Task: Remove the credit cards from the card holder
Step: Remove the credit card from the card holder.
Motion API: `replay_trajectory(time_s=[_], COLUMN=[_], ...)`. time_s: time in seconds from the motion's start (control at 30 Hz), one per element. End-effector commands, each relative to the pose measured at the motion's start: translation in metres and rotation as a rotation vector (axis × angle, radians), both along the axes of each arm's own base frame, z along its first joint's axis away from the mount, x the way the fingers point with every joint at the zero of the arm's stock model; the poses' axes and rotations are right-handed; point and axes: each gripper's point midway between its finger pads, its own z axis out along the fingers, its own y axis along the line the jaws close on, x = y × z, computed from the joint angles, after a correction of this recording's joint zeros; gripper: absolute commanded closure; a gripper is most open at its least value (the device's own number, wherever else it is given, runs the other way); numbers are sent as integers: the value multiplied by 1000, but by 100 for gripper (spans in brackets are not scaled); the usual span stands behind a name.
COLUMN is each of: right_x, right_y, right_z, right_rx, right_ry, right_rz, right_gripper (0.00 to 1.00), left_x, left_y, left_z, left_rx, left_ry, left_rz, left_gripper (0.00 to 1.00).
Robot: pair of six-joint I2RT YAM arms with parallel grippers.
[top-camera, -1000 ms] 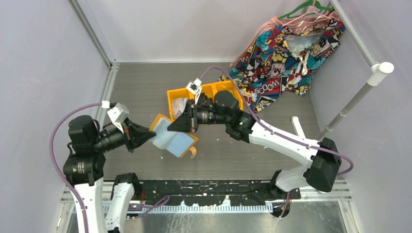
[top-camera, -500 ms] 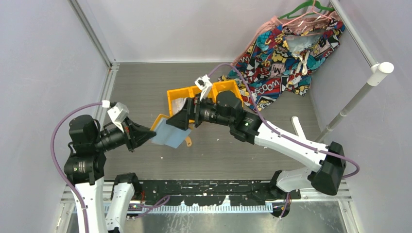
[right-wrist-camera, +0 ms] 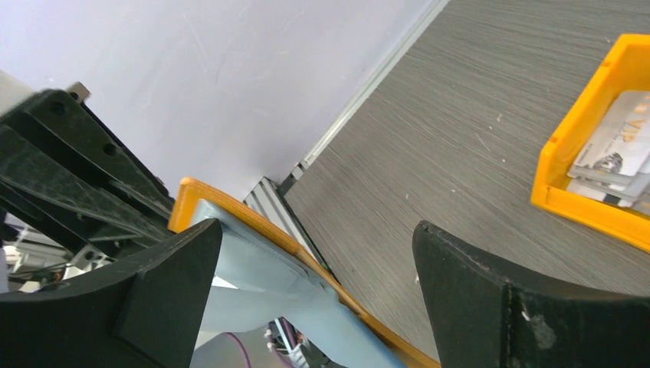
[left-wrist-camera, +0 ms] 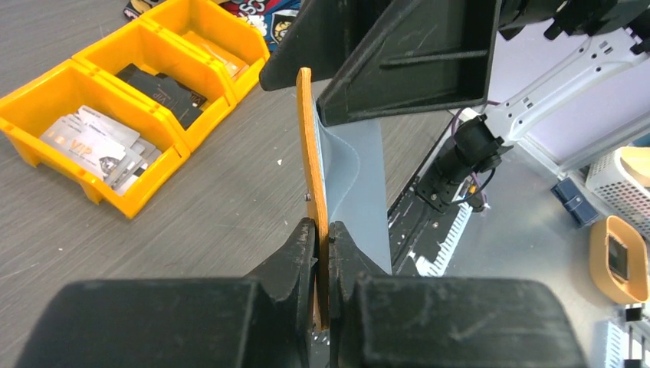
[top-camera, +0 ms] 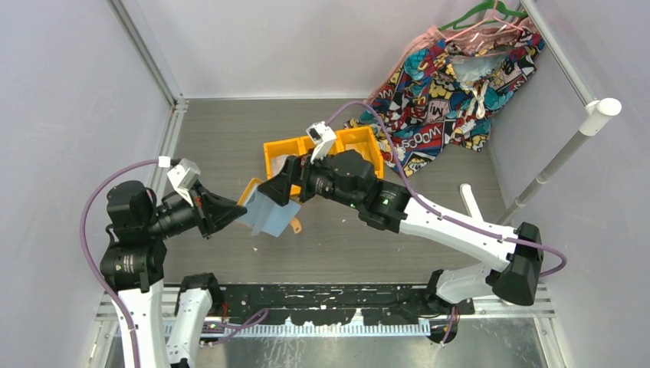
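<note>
Looking down from above, finds the card holder point(top-camera: 273, 217) lifted off the worktop point(top-camera: 222, 138), left of centre, pinched at its left edge by the left gripper point(top-camera: 230, 215). Shows the right gripper point(top-camera: 276, 190) at the holder's far right corner, fingers spread. Places a row of orange bins point(top-camera: 270, 149) just beyond it on the far side, and a comic-print garment point(top-camera: 437, 84) in the far right corner.

Switching to the left wrist, catches the left gripper point(left-wrist-camera: 322, 230) pressed together on the holder's orange cover point(left-wrist-camera: 305, 138), held on edge, with the pale blue pocket point(left-wrist-camera: 360, 176) bulging to the right. Puts the right gripper point(left-wrist-camera: 297, 88) astride the cover's far end, one black finger on each side; cannot tell whether touching. Picks out the bins point(left-wrist-camera: 46, 146) resting on the worktop at left: silver cards point(left-wrist-camera: 92, 146) in the nearest, a dark card point(left-wrist-camera: 165, 88) in the middle one, more pale cards in the farthest.

Turning to the right wrist, frames the right gripper point(right-wrist-camera: 316, 230) wide apart, with the card holder point(right-wrist-camera: 253, 230) between its fingers and closer to the left one. Leaves the left gripper point(right-wrist-camera: 153, 201) as dark shapes behind the holder, and one bin point(right-wrist-camera: 567, 176) with silver cards point(right-wrist-camera: 613, 153) at the right edge.
</note>
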Motion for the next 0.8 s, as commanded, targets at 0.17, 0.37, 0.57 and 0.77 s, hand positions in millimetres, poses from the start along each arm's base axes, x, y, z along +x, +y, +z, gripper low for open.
replay_trajectory(time_s=[0.17,0.37,0.57,0.77], right_x=[-15,-33,-43,-66], right_y=[-16,-21,-15,-4], right_z=[-7,2,14,26], right_rx=[10,29,122,299], right_ry=[-26,-43,2,122], right_rz=[29,112,189,387], right_gripper=[4,8,17,32], left_x=[-3,-5,-6,-6], left_y=[-8,-9,-12,-14], left_z=[34,36,41,49], left_rx=[-65,-74,-122,-163], left_ry=[-54,-45,15,52], left_rz=[-52,-69,-90,-100], left_gripper=[100,100,100,100])
